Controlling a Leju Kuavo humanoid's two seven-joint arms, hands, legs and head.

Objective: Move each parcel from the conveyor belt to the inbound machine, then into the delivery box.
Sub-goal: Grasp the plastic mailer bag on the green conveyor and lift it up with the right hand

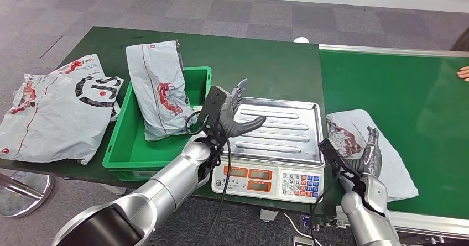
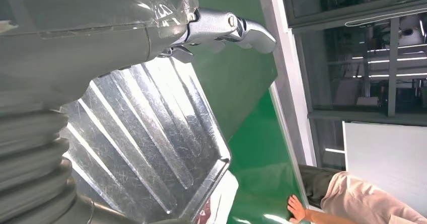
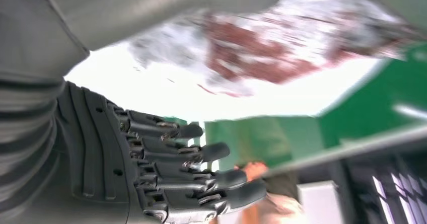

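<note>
One parcel (image 1: 368, 146) lies on the green belt (image 1: 409, 108), at 4 o'clock from the scale (image 1: 274, 130). The right hand (image 1: 359, 157) is moving over it, fingers apart, maybe not gripping. Another parcel (image 1: 157, 88) sits in the green box (image 1: 121, 152). The left hand (image 1: 227, 110) is open over the bare scale.

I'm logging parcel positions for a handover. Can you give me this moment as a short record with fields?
belt parcel: on the conveyor beside the scale, right hand at it
scale: pan bare
left hand: open, over the scale's left edge
box: one parcel leaning inside
table: large parcel left of the box
person: hand at the belt's far edge
</note>
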